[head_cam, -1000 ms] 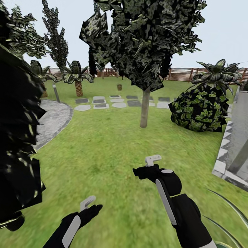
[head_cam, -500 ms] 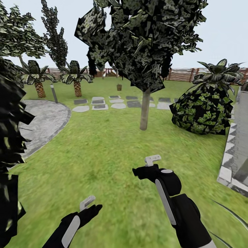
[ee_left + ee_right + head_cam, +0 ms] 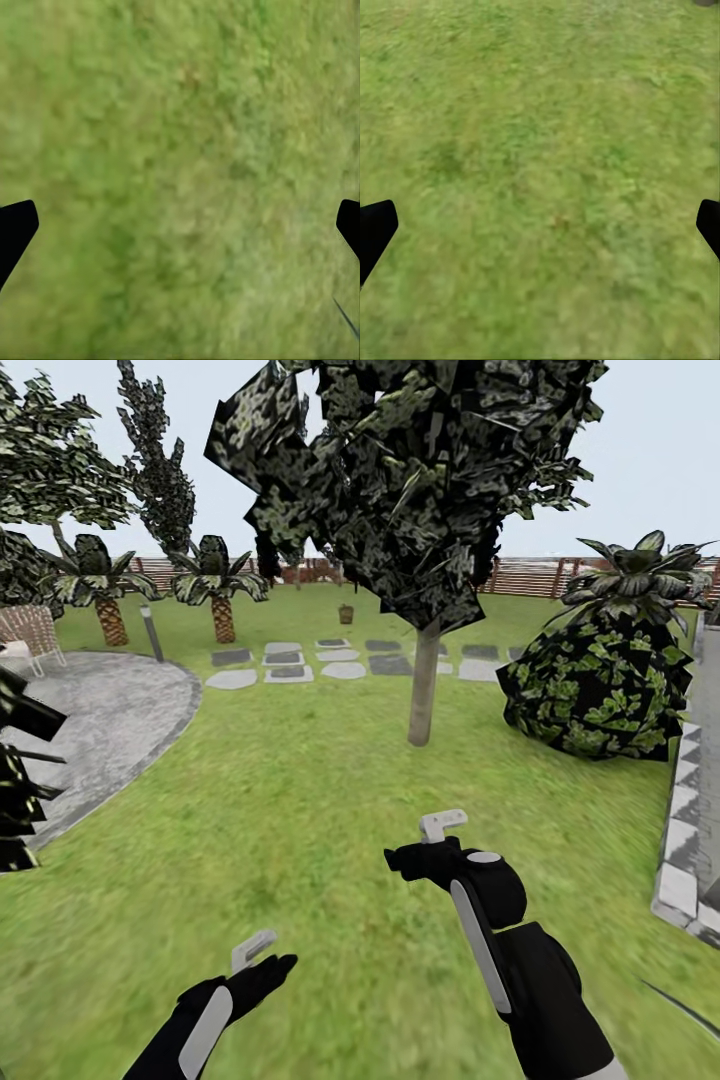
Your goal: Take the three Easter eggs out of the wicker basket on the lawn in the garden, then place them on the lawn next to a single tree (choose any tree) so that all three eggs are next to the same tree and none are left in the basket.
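Fingers point(image 3: 15, 229) of the left gripper point(image 3: 180, 225) stand spread wide with nothing between them, only mottled lawn point(image 3: 180, 150) beneath. The right gripper point(image 3: 540, 225) is likewise spread and empty, its dark fingertips point(image 3: 375, 225) at opposite edges of its wrist view over grass. In the head view both grippers, left point(image 3: 255, 950) and right point(image 3: 440, 828), hover low over the lawn point(image 3: 300, 800). Well ahead of the right gripper rises a tree point(image 3: 424, 680) with a pale trunk and dark foliage. Far beyond it, past grey stepping stones point(image 3: 345, 660), a small brown object that may be the wicker basket point(image 3: 346, 613) sits on the grass near the slatted fence point(image 3: 600, 575); it is too small to tell. A round bush point(image 3: 600, 690) stands beyond the right gripper's outer side, a paved patch point(image 3: 100, 710) beyond the left's.
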`<state>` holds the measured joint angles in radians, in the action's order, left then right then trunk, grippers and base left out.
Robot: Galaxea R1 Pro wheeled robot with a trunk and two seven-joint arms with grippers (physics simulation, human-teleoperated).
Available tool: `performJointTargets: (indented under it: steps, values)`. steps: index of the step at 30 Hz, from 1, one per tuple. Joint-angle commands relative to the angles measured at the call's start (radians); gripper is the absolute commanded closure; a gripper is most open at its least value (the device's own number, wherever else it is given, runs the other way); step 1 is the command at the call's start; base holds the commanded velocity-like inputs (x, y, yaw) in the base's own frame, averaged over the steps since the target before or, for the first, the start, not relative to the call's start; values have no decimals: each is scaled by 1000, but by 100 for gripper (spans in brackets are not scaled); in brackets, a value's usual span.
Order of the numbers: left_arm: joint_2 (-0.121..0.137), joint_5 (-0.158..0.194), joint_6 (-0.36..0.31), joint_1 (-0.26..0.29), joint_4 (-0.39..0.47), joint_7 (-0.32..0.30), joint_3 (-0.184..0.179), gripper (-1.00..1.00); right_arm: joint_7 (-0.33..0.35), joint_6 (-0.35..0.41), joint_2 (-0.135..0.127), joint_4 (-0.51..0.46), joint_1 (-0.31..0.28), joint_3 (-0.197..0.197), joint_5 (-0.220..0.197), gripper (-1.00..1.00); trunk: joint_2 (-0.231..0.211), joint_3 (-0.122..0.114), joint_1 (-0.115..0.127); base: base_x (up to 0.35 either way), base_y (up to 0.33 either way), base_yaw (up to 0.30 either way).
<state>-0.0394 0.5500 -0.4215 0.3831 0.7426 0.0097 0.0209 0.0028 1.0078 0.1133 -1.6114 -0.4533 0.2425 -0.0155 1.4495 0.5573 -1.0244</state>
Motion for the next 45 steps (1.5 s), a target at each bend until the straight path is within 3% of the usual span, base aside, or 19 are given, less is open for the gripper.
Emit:
performJointTargets:
  steps: [1,19,35,45]
  values:
    - [0,7,-6,0,-1,1,3,-100,0,5,0,-1,-1,0,-1,-100,0,1,-1,334,0,0]
    - [0,7,-2,1,-14,1,4,-100,0,5,3,-1,-1,0,-1,-100,0,1,-1,334,0,3]
    - [0,7,-2,1,-14,1,4,-100,0,6,3,-1,-1,0,-1,-100,0,1,-1,334,0,188]
    - [-2,6,-2,0,-14,1,3,-100,0,8,-1,-1,-1,0,-1,-100,0,1,-1,334,0,17]
